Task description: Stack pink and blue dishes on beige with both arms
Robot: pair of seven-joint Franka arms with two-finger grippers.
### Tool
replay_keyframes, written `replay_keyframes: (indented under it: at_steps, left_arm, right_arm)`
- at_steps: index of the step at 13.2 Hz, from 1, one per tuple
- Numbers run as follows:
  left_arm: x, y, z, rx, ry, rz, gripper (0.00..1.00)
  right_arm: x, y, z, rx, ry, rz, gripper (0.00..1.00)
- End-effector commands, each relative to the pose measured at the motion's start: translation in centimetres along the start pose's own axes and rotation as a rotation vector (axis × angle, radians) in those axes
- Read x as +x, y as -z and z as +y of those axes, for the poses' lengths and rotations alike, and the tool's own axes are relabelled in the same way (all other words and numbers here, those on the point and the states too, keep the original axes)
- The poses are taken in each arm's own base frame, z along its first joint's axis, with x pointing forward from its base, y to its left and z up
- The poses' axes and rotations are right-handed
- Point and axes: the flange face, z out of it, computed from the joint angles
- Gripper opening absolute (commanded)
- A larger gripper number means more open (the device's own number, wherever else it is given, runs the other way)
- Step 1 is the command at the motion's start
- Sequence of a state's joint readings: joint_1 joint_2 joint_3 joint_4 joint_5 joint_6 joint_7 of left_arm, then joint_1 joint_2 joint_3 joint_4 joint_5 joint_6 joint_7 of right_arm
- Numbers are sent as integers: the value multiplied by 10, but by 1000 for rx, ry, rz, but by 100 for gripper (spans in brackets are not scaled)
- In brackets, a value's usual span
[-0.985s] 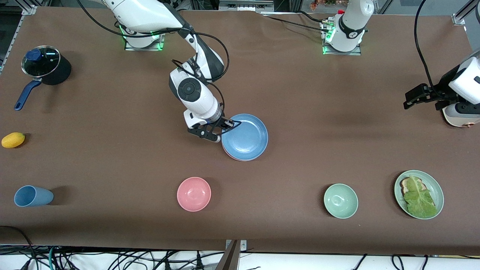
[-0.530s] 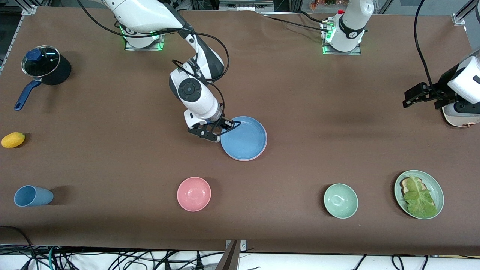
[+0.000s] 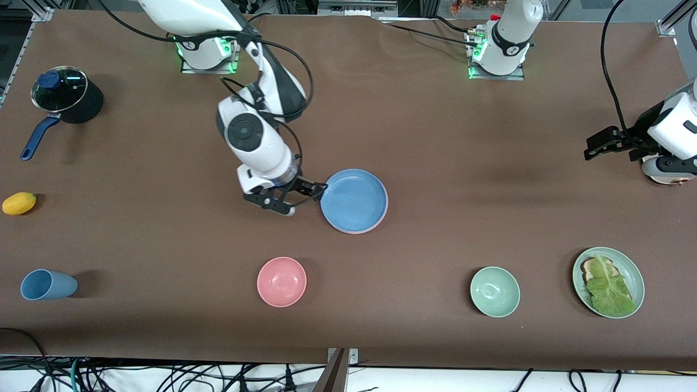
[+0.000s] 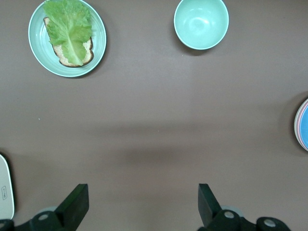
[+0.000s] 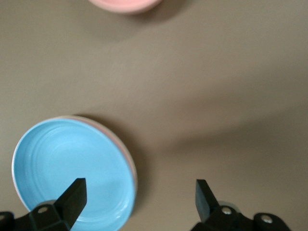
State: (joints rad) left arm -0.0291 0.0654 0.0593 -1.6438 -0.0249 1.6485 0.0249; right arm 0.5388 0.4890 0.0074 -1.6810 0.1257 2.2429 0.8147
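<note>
The light blue plate (image 3: 354,200) lies flat on top of the pink plate (image 3: 384,213), of which only a thin rim shows beneath it. The beige plate is hidden under the stack. In the right wrist view the blue plate (image 5: 72,171) shows with a pink edge (image 5: 129,155). My right gripper (image 3: 305,198) (image 5: 139,185) is open and empty, just beside the stack toward the right arm's end. My left gripper (image 3: 599,144) (image 4: 143,192) waits open over bare table at the left arm's end, next to the cream toaster (image 3: 667,171).
A pink bowl (image 3: 281,281), a green bowl (image 3: 494,291) and a green plate with bread and lettuce (image 3: 608,281) sit nearer the front camera. A blue cup (image 3: 46,285), a yellow fruit (image 3: 19,203) and a lidded pot (image 3: 65,100) are at the right arm's end.
My right gripper let go of the blue plate's rim. The plate settled flat on the stack. The gripper drew away toward the right arm's end. The left arm barely shifted.
</note>
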Motion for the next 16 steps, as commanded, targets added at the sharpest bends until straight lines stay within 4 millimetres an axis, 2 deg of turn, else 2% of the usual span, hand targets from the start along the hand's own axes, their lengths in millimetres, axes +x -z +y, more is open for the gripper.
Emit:
replay_keyframes:
  at_steps: [1, 3, 5, 9, 11, 12, 14, 16]
  left_arm:
    - [2, 3, 0, -7, -20, -2, 100]
    - [3, 10, 1, -8, -22, 13, 100]
    - [3, 13, 0, -8, -21, 18, 100]
    - [3, 14, -1, -9, -21, 21, 100]
    - [4, 17, 0, -9, -24, 27, 100]
    - [4, 17, 0, -11, -23, 27, 100]
    - [4, 16, 1, -7, -24, 26, 100]
    - [5, 16, 2, -7, -24, 27, 100]
  right_arm:
    - [37, 55, 48, -44, 36, 18, 100]
    - [69, 89, 92, -60, 101, 25, 100]
    - [87, 127, 130, -73, 157, 21, 100]
    - [79, 205, 176, -76, 244, -12, 100]
    - [75, 217, 183, -118, 266, -18, 100]
    - [77, 221, 193, -139, 253, -39, 100]
    - [84, 243, 205, -138, 279, -50, 100]
    - [87, 246, 210, -144, 311, -50, 100]
